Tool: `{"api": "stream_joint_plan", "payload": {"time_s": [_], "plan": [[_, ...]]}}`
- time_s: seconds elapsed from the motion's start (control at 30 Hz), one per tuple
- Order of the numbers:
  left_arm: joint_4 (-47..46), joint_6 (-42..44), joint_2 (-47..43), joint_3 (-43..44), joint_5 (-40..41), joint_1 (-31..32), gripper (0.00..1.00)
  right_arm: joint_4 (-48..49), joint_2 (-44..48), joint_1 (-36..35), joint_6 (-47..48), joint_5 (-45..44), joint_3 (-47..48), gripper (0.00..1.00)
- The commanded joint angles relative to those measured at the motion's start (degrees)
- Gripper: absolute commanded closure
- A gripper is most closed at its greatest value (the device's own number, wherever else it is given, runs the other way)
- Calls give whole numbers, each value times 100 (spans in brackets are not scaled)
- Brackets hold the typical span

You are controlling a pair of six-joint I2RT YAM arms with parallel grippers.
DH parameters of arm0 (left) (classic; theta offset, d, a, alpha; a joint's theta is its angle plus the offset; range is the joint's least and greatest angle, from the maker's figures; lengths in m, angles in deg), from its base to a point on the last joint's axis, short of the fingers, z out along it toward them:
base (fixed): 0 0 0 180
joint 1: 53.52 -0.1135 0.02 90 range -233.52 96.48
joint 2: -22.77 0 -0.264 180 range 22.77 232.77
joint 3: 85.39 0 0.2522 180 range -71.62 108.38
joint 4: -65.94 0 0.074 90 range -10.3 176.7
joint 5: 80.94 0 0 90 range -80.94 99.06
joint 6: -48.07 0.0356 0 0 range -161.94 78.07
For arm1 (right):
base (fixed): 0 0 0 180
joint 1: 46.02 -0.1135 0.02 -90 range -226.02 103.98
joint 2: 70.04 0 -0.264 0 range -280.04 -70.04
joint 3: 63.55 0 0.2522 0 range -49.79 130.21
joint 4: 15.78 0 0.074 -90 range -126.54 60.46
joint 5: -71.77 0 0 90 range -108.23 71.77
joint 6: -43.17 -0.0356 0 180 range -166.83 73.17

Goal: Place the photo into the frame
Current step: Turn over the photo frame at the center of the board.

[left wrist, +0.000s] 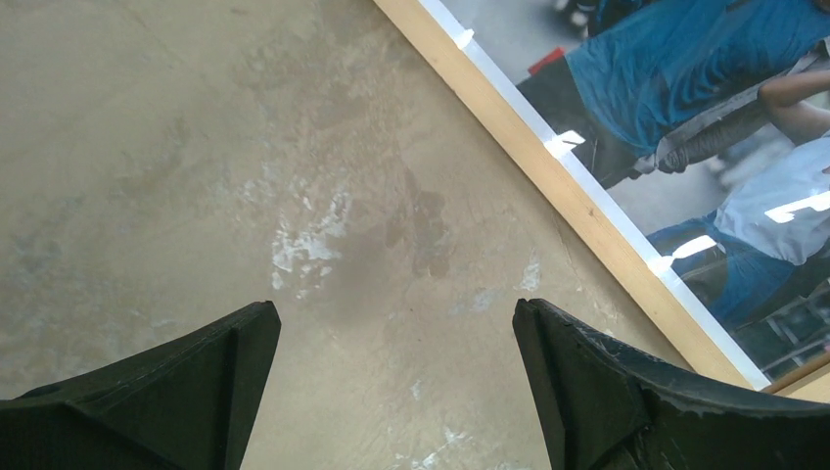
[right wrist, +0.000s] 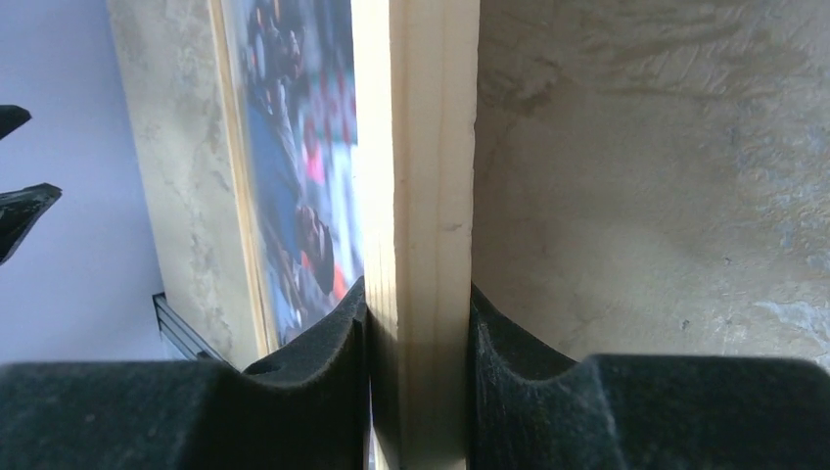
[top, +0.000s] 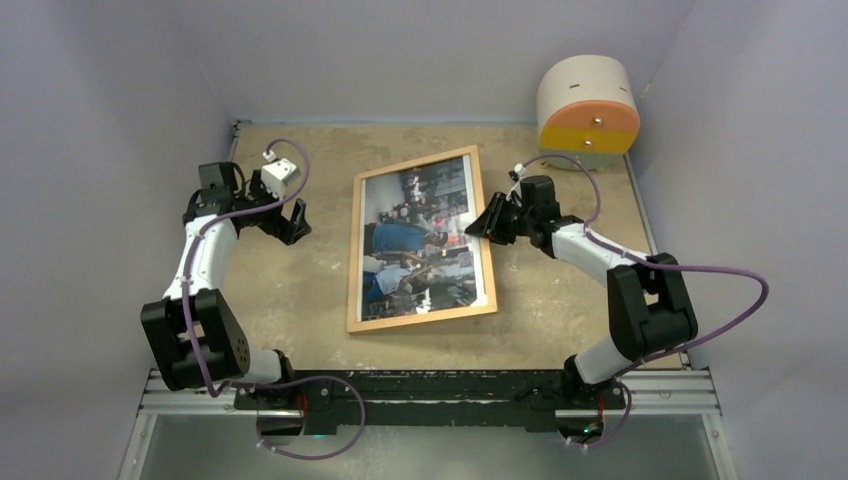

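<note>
The frame (top: 355, 258), thin light wood, is tilted in the middle of the table, its right side held up, with the photo (top: 420, 240) of people in blue tones inside it. My right gripper (top: 487, 222) is shut on the frame's right moulding (right wrist: 431, 196), one pad on each side of the wood. My left gripper (top: 290, 222) is open and empty over bare table, left of the frame. In the left wrist view the frame's left moulding (left wrist: 548, 186) and the photo (left wrist: 705, 108) show at the upper right, and the fingers (left wrist: 577, 382) stand wide apart.
A white cylinder with an orange and yellow face (top: 588, 108) stands at the back right corner. Grey walls close the table on three sides. A metal rail (top: 430, 392) runs along the near edge by the arm bases.
</note>
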Motion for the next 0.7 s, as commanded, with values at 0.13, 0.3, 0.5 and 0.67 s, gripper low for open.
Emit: {"api": "stream_joint_plan", "payload": {"time_s": [0.13, 0.3, 0.5, 0.67], "plan": [[-1277, -554, -333, -994, -235, -35, 1, 450, -320, 47, 588, -409, -558, 88], [-1383, -453, -233, -1246, -302, -35, 1, 884, -562, 96, 682, -170, -787, 73], [-1551, -329, -103, -1483, -292, -36, 0, 1331, -615, 329, 551, 180, -1097, 57], [-1693, -384, -26, -1616, -420, -29, 0, 1475, -665, 550, 447, 410, -1151, 31]]}}
